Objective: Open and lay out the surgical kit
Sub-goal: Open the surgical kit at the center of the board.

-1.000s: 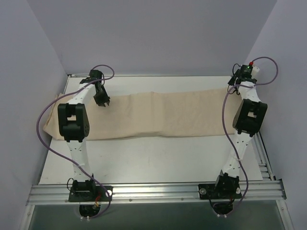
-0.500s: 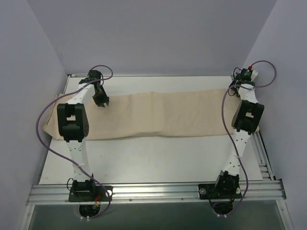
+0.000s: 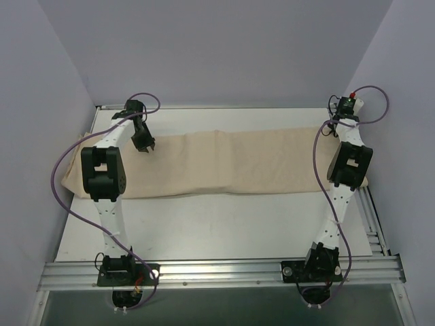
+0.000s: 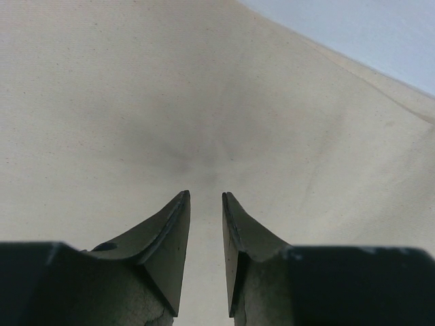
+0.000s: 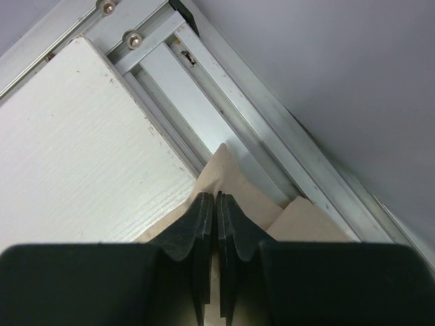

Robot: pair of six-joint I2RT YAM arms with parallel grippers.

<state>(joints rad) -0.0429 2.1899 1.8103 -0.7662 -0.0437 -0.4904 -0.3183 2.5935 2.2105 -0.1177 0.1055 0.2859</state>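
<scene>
Right tool (image 5: 216,198) pinches the pointed corner of beige cloth wrap (image 5: 228,166).

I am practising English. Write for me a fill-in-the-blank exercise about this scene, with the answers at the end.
1. The right gripper is ____ on a corner of the cloth wrap.
2. The wrap lies on a ____ table.
3. The left gripper is over the wrap's ____ end.
Missing words: shut; white; left.

Beige cloth wrap (image 3: 231,163), folded into a long flat band, lying crosswise, left to right
</scene>
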